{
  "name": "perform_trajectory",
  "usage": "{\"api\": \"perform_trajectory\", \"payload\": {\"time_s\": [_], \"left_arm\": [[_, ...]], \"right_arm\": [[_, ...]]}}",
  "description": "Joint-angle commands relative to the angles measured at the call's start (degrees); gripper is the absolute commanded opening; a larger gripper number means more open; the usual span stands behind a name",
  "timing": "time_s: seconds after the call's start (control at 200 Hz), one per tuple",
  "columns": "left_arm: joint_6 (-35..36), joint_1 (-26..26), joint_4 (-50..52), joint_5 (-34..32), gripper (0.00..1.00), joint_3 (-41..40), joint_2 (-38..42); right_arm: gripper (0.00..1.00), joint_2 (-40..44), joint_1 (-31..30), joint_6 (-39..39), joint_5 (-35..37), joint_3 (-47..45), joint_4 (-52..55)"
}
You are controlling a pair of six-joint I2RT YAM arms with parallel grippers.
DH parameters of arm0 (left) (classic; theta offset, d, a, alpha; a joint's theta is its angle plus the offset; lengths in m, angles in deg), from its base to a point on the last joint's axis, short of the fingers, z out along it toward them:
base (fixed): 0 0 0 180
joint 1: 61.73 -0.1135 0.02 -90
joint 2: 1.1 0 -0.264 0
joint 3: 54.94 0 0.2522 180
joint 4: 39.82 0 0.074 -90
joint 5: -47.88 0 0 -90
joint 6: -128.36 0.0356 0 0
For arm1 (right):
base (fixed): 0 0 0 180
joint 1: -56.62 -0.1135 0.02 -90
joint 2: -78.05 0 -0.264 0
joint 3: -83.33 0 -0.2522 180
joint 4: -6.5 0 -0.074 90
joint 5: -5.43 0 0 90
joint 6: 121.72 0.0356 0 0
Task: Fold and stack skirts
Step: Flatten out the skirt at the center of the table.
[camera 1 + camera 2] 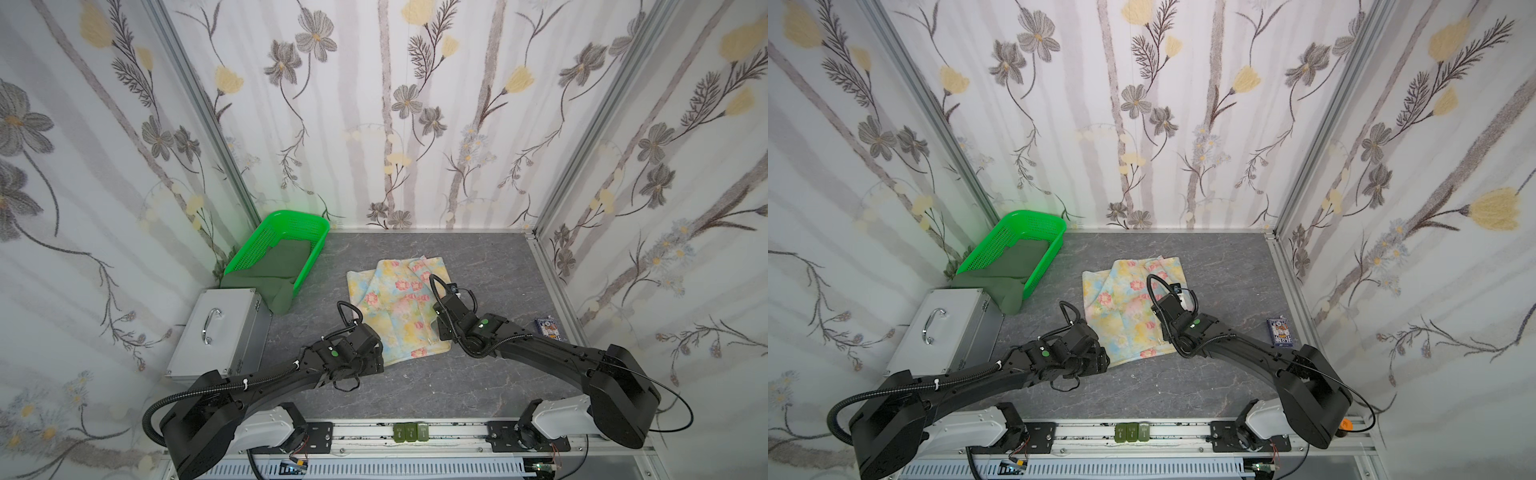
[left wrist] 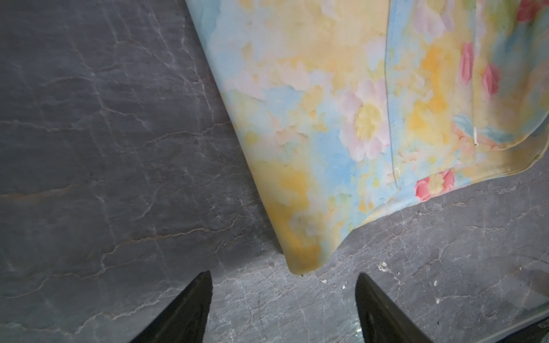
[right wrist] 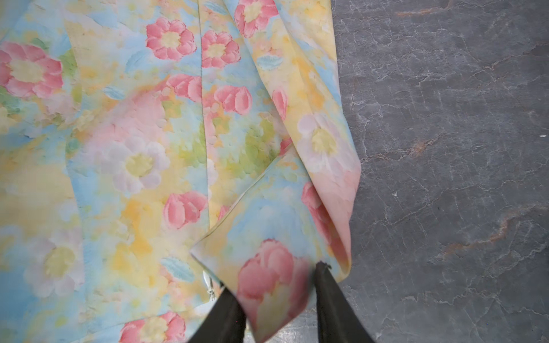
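The pale floral skirt lies spread in the middle of the grey table. My right gripper is at its right front edge, still partly open and closing on a raised fold of the cloth between its fingers. My left gripper is open just short of the skirt's near left corner, with only bare table between its fingers. The dark green skirt sits in the basket and spills over its open front end onto the table.
The bright green mesh basket stands at the back left. A silver metal case with a handle lies in front of it. A small blue card box rests by the right wall. Flowered walls enclose three sides.
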Motion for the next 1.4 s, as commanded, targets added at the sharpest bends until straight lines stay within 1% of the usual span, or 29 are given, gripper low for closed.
{"api": "perform_trajectory", "payload": {"time_s": [0.0,0.055,0.16,0.225,0.285,0.375,0.46,0.515,0.565,0.634,0.744,0.859,0.964,1.099,1.219,1.299,1.344,1.399], "left_arm": [[-1.0,-0.03,0.1,-1.44,0.78,1.27,-0.93],[-0.83,-0.04,0.1,-1.49,0.78,1.9,-1.5],[-0.03,-0.06,0.1,-1.24,0.74,3.13,-2.74],[0.74,-0.03,0.1,-0.55,0.7,3.62,-2.84],[1.14,0.13,0.1,0.15,0.63,3.64,-4.47],[2.05,0.79,0.14,1.01,0.57,3.38,-4.88],[2.68,1.8,0.19,0.7,0.57,3.28,-5.39],[2.78,2.16,0.19,0.13,0.6,3.33,-6.26],[2.52,2.35,0.19,-0.29,0.64,3.6,-7.45],[2.51,2.65,0.19,-1.56,0.65,4.15,-8.77],[1.37,2.66,0.19,-4.25,0.58,4.12,-9.41],[-0.38,2.69,0.16,-5.59,0.49,3.98,-9.5],[0.44,2.67,0.19,-6.22,0.47,4.79,-10.97],[1.27,2.6,0.15,-6.83,0.41,5.9,-13.22],[1.87,2.67,0.19,-7.91,0.29,6.01,-14.04],[2.01,2.62,0.35,-8.33,0.13,5.66,-13.86],[1.77,2.58,0.5,-8.5,0.0,5.43,-13.22],[1.56,2.56,0.92,-8.82,0.0,5.39,-11.95]], "right_arm": [[0.29,-0.83,-0.15,1.95,4.32,1.05,1.13],[0.21,-0.66,-0.1,2.3,4.65,0.85,1.38],[0.09,0.71,-0.1,3.08,4.74,-0.01,1.42],[0.05,1.8,-0.11,3.52,4.67,-0.29,1.68],[0.0,2.94,-0.14,3.87,4.65,-0.63,1.91],[0.0,4.62,-0.06,4.32,4.38,-1.26,1.94],[0.0,5.61,-0.08,4.72,4.01,-1.42,1.9],[0.0,5.88,-0.04,4.79,3.41,-1.45,1.66],[0.0,6.23,-0.01,4.79,3.01,-1.45,1.49],[0.0,6.5,-0.01,4.8,2.73,-1.41,1.29],[0.0,7.2,0.07,4.68,2.63,-1.61,1.3],[0.0,7.99,0.25,4.77,2.63,-2.06,1.35],[0.0,8.39,0.42,4.83,1.96,-2.49,0.96],[0.0,8.66,0.6,4.83,1.23,-2.67,0.5],[0.0,9.09,0.69,4.98,0.97,-2.86,0.34],[0.0,9.44,0.82,5.11,0.83,-3.11,0.28],[0.0,9.9,1.02,5.23,0.34,-3.35,0.12],[0.0,10.81,1.53,5.24,-0.96,-3.65,-0.29]]}}
